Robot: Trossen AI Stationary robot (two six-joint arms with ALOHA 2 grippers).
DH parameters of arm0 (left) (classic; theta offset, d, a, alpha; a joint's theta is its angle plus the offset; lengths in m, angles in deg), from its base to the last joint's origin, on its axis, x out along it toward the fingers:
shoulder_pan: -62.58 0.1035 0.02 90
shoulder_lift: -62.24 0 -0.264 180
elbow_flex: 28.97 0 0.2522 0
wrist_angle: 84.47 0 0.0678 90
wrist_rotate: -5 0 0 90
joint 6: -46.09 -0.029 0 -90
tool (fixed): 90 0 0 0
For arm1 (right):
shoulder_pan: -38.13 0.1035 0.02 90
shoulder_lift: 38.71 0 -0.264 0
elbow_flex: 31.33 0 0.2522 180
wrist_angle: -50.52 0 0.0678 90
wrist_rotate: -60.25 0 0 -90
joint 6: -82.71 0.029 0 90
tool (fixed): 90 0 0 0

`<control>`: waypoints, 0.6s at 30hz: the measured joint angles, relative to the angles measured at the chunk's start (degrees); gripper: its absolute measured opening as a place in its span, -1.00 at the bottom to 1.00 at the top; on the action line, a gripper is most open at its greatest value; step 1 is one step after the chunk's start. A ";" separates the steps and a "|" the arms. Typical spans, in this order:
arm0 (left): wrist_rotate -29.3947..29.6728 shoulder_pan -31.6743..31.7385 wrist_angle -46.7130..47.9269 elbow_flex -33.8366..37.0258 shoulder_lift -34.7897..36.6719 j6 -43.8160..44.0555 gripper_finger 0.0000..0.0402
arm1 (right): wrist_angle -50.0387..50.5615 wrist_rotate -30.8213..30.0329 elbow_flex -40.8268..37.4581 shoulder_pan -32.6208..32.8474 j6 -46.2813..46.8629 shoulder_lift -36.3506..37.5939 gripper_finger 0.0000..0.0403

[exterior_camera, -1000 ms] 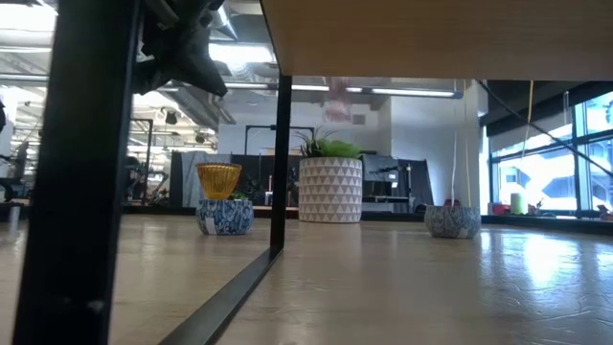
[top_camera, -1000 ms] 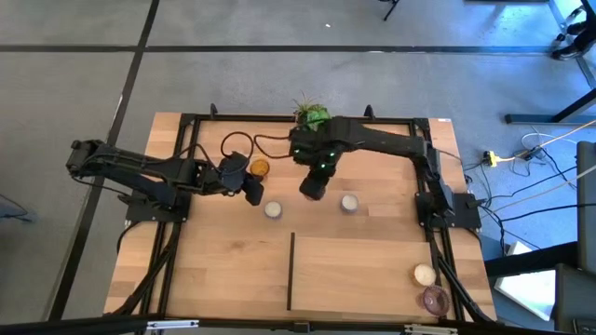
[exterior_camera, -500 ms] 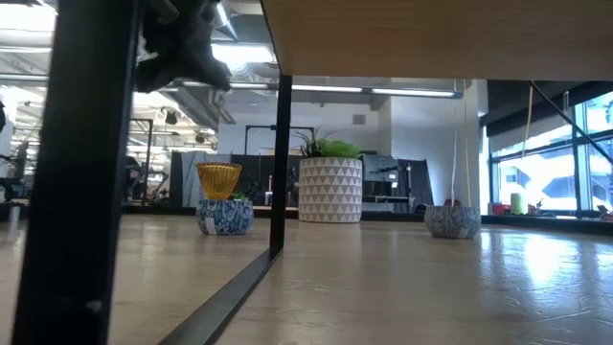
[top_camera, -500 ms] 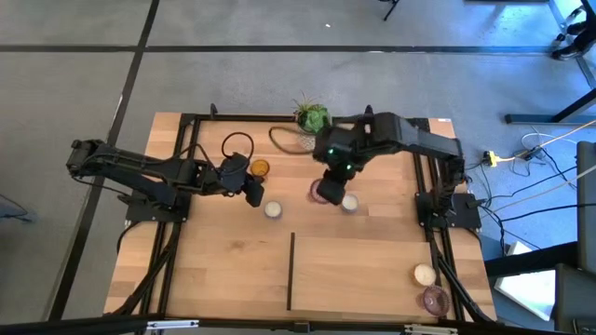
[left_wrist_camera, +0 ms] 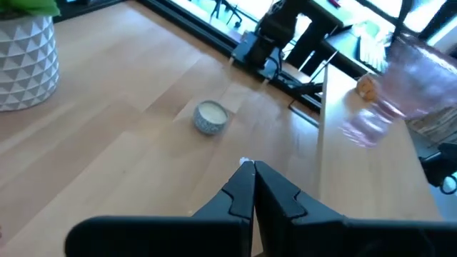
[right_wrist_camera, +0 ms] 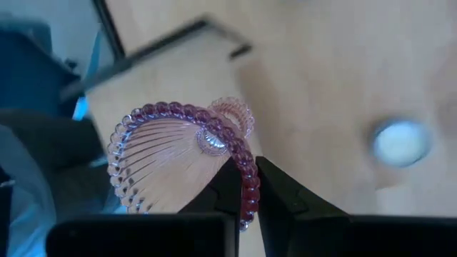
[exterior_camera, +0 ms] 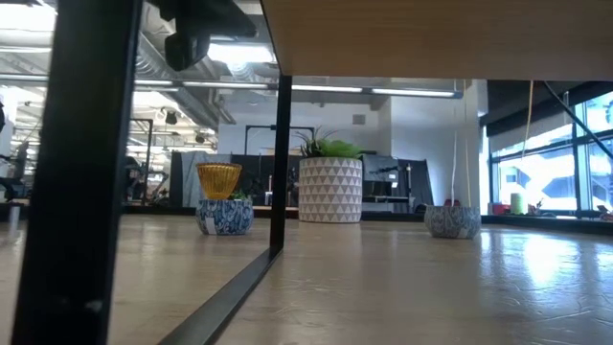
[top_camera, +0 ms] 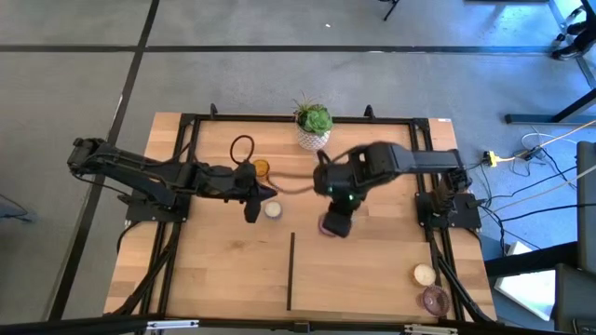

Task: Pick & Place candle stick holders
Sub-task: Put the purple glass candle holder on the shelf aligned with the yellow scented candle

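Observation:
My right gripper (top_camera: pixel 337 223) hangs over the table's middle, shut on a mauve ribbed glass holder (right_wrist_camera: pixel 171 157), which also shows in the left wrist view (left_wrist_camera: pixel 400 71). My left gripper (left_wrist_camera: pixel 250 171) is shut and touches nothing, close beside a cream holder (top_camera: pixel 272 209). An amber holder (top_camera: pixel 260 168) stands behind that one on the wood. Another cream holder (left_wrist_camera: pixel 211 116) rests on the table under the right arm. A cream holder (top_camera: pixel 424 274) and a mauve holder (top_camera: pixel 434 298) stand at the near right corner. My right gripper pinches the mauve holder's beaded rim (right_wrist_camera: pixel 239 153), with one finger (right_wrist_camera: pixel 228 187) inside the bowl and the other outside. The fingers point steeply down from above. The holder hangs tilted below them, its foot (right_wrist_camera: pixel 232 114) away from the fingers, clear of the table.
A white patterned pot with a green plant (top_camera: pixel 312 126) stands at the far middle. A black cable loop (top_camera: pixel 240 147) lies near the amber holder. A black strip (top_camera: pixel 291 270) runs from the table's middle to its near edge. Black frame rails (top_camera: pixel 433 186) line the sides.
My right gripper has carried the mauve holder from in front of the plant toward the near edge and a little to the right. My left gripper has turned at the wrist while staying next to the cream holder.

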 joint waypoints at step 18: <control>0.68 4.02 -1.01 0.00 -0.01 3.90 -0.99 | -0.03 -5.84 -19.80 16.10 30.63 16.32 -0.87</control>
